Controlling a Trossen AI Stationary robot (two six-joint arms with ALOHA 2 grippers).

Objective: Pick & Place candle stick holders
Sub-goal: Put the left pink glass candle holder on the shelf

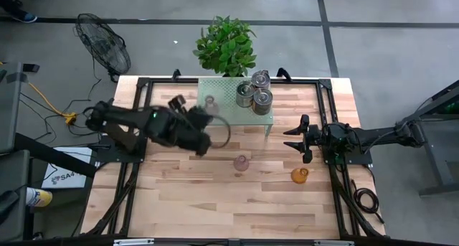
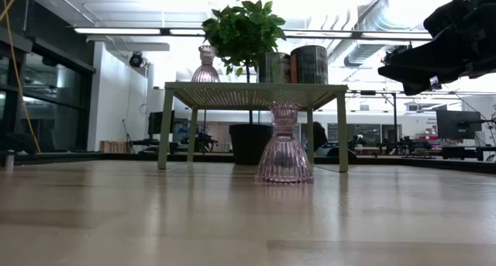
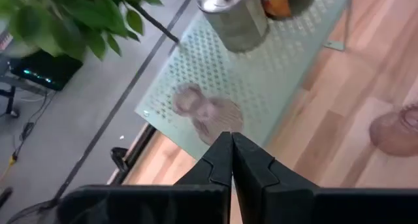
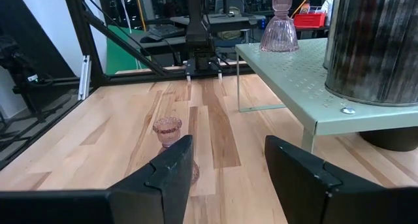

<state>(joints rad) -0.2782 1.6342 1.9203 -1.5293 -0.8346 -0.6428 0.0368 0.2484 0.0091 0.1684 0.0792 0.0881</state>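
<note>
The green perforated shelf [image 1: 219, 95] stands at the table's far middle. Three silver holders [image 1: 254, 92] stand on its right part, and one pink glass holder [image 1: 209, 102] stands upright on its left part; it also shows in the low view [image 2: 205, 64]. A second pink holder [image 1: 242, 162] stands on the table, and so does the amber holder [image 1: 300, 175]. My left gripper [image 3: 231, 143] is shut and empty, above the shelf's near left edge, close beside the pink holder [image 3: 206, 113]. My right gripper [image 4: 225, 162] is open and empty at the right, its fingers pointing toward the table's left.
A potted plant [image 1: 226, 45] stands behind the shelf. A fan [image 1: 104, 49] stands off the table's far left corner. Black frame rails [image 1: 136, 124] run along the table's left and right sides. Bare wood [image 1: 215, 210] lies toward the near edge.
</note>
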